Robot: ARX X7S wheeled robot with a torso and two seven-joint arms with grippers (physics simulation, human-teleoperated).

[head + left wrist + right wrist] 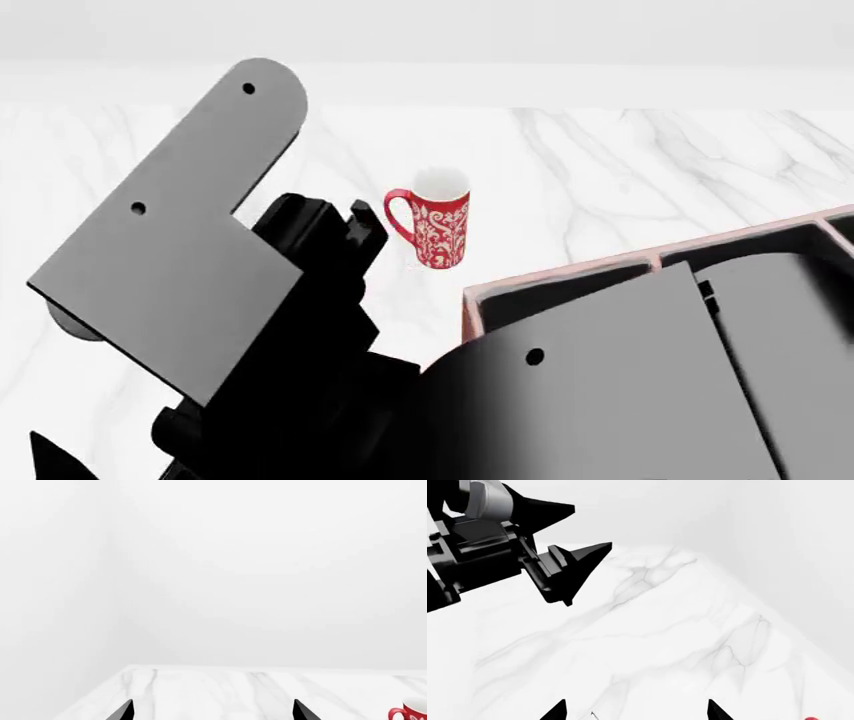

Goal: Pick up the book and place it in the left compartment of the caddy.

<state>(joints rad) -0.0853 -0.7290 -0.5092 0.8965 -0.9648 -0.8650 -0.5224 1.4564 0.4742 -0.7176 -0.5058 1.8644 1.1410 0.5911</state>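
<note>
Left gripper (213, 711): black fingertips spread, empty, above white marble tabletop (220, 690). Right gripper (637, 711): tips parted, empty. Reddish-brown leather-look caddy (561, 275) at 4 o'clock from red patterned mug (438, 222), near it, mostly hidden by arm. Book not visible.

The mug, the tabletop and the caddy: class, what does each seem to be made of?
Mug: probably glazed ceramic, red with white pattern, white inside. Tabletop: looks like polished marble, white with grey veins. Caddy: perhaps leather-look, reddish-brown rim, matte black interior; mostly hidden.
</note>
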